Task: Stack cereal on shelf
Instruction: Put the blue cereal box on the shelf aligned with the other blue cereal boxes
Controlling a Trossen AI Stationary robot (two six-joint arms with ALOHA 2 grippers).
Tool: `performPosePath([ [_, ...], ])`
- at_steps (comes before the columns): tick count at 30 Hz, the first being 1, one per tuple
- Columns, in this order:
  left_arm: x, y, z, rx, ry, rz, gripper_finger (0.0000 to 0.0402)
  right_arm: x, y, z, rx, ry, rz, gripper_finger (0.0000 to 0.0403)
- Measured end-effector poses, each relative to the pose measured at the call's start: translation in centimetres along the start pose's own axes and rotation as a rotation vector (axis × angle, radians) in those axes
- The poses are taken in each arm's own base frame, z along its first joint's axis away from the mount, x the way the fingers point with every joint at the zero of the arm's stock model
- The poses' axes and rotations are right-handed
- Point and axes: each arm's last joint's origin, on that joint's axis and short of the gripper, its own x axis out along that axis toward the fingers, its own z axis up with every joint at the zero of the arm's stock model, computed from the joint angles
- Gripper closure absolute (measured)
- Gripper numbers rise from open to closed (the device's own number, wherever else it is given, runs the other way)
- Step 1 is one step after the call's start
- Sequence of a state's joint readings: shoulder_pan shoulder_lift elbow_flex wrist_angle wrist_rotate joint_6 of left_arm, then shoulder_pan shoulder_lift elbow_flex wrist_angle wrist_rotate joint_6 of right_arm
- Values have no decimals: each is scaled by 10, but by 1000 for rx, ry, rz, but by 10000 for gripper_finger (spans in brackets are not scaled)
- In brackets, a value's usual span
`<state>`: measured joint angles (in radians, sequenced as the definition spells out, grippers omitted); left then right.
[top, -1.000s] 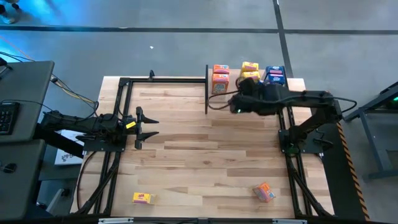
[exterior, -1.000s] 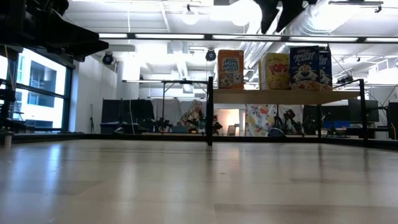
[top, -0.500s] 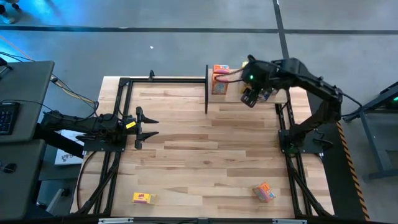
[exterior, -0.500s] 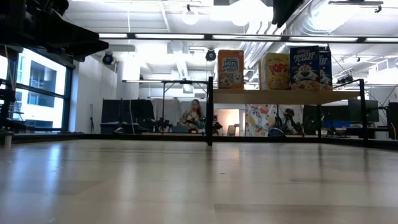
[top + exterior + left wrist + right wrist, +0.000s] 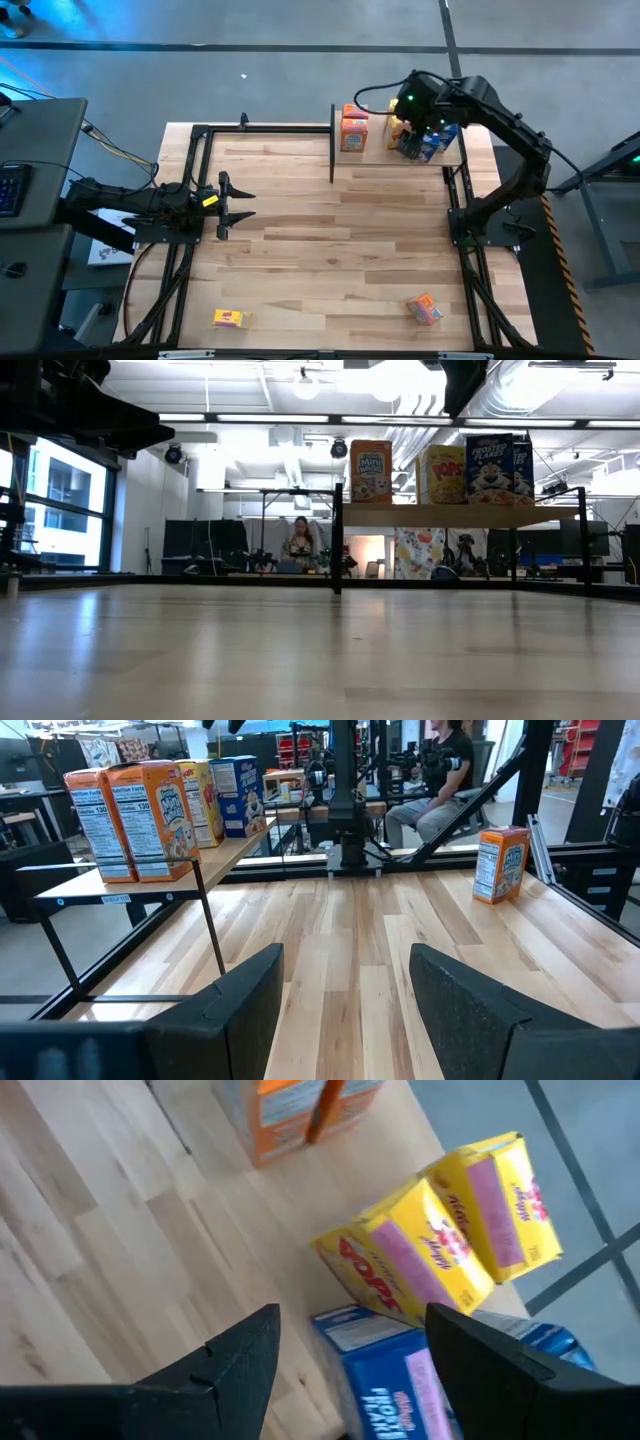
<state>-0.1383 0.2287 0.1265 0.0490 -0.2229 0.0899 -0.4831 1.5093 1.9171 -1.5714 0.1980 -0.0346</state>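
The shelf stands at the table's far right. Several cereal boxes stand upright on it: orange, yellow and blue. They also show in the low view: orange, yellow, blue. My right gripper is open and empty above the shelf, over the yellow and blue boxes; it also shows in the high view. My left gripper waits open and empty at the table's left side. A yellow box and an orange box lie on the table near its front edge.
The shelf's black uprights and the black frame rails run along the table's left, far and right sides. The wide middle of the plank tabletop lies bare. A person sits in the room beyond the table.
My right gripper has gone a little way over the shelf toward the table's far right, and now stands over the yellow and blue boxes on the shelf. It has turned about on the way. The boxes have stayed where they were.
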Motion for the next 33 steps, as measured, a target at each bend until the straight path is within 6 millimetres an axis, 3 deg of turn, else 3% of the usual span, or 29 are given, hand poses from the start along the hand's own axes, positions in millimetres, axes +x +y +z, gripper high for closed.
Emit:
performPosePath([
  [11, 0, 0, 0, 0, 0, 0, 194, -25, -14, -21, -4, -74, -34, 125],
  [16, 0, 0, 0, 0, 0, 0, 194, -12, -11, -48, -11, 5, -28, 125],
  [21, 0, 0, 0, 0, 0, 0, 194, -15, -10, -68, -22, 6, -34, 125],
  [26, 0, 0, 0, 0, 0, 0, 194, -13, -10, -74, -68, 15, -33, 125],
  [33, 0, 0, 0, 0, 0, 0, 194, -2, -9, -66, -189, 42, -35, 125],
])
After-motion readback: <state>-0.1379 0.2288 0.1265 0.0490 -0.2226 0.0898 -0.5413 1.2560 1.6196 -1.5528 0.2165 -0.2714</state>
